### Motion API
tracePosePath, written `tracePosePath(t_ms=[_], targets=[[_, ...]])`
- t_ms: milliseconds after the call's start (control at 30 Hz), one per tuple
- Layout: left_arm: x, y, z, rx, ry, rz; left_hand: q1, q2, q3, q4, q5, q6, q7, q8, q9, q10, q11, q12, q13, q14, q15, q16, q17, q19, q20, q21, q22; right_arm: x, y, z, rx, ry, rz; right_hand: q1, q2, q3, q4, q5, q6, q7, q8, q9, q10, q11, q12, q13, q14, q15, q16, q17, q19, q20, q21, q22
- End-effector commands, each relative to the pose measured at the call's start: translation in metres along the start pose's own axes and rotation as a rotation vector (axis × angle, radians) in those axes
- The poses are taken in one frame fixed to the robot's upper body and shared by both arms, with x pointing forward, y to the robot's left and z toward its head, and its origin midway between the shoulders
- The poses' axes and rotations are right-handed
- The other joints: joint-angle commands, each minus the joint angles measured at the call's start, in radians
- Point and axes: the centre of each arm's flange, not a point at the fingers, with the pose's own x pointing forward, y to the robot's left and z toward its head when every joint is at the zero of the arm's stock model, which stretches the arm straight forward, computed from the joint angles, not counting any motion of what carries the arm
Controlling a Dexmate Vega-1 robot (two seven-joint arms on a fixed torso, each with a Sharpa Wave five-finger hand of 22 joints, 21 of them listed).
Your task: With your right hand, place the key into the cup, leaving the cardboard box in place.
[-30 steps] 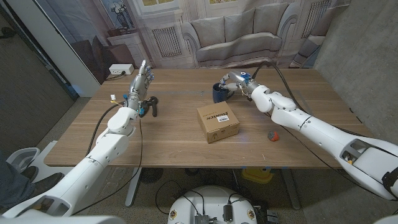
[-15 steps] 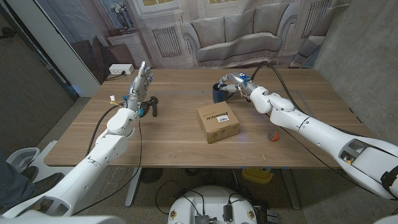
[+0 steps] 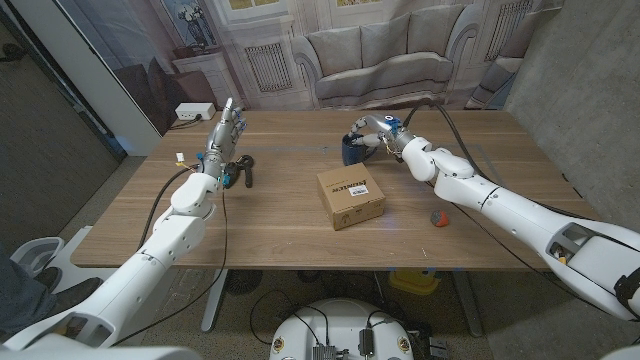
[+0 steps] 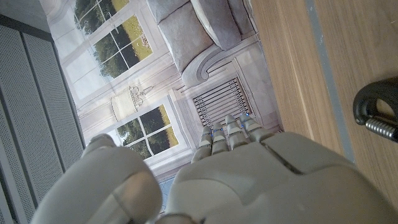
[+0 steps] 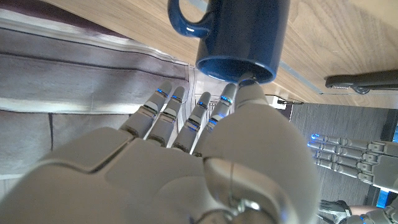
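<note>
Right wrist view: right hand [image 5: 205, 155] at glossy blue cup's [image 5: 242, 34] rim; head view adds square cardboard box [image 3: 351, 197]

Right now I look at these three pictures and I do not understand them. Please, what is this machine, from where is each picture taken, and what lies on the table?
It is a robot with two arms, each ending in a hand with fingers. The head view looks down from the robot's head over a wooden table. The other two pictures come from cameras on the wrists, looking along the back of each hand, so they appear turned.

On the table stand a dark blue cup and a cardboard box; a small red object lies near the right arm.

The right hand reaches to the cup's rim; its fingertips are at the opening. Whether it holds the key I cannot tell. The left hand stands upright, holding nothing.
</note>
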Motion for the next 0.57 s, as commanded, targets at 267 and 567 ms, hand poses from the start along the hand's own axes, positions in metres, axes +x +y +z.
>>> tracePosePath(t_ms=[267, 567], targets=[[0.009, 0.005, 0.002, 0.003, 0.011, -0.041, 0.006, 0.001, -0.004, 0.001, -0.003, 0.008, 0.001, -0.002, 0.002, 0.009, -0.003, 0.001, 0.005, -0.001, 0.000, 0.000, 0.005, -0.012, -0.001, -0.001, 0.004, -0.010, -0.028, 0.018, -0.024, 0.007, -0.050, -0.019, 0.009, -0.004, 0.012, 0.007, -0.011, 0.003, 0.006, 0.006, -0.003, 0.001, 0.006, 0.003, -0.009, -0.091, 0.005, 0.005, -0.008, -0.034, -0.008, 0.002], [0.014, 0.006, 0.002, 0.003, 0.021, -0.056, 0.007, 0.002, -0.006, 0.001, -0.003, 0.008, 0.000, -0.002, 0.002, 0.009, -0.003, 0.001, 0.005, 0.000, 0.000, 0.000, 0.005, -0.012, -0.002, -0.001, 0.004, -0.011, -0.032, 0.020, -0.026, 0.022, -0.068, -0.001, 0.034, 0.012, 0.007, 0.012, -0.010, 0.002, 0.013, 0.008, 0.002, 0.000, 0.010, 0.004, -0.008, -0.092, 0.006, 0.005, -0.009, -0.033, -0.008, 0.002]])
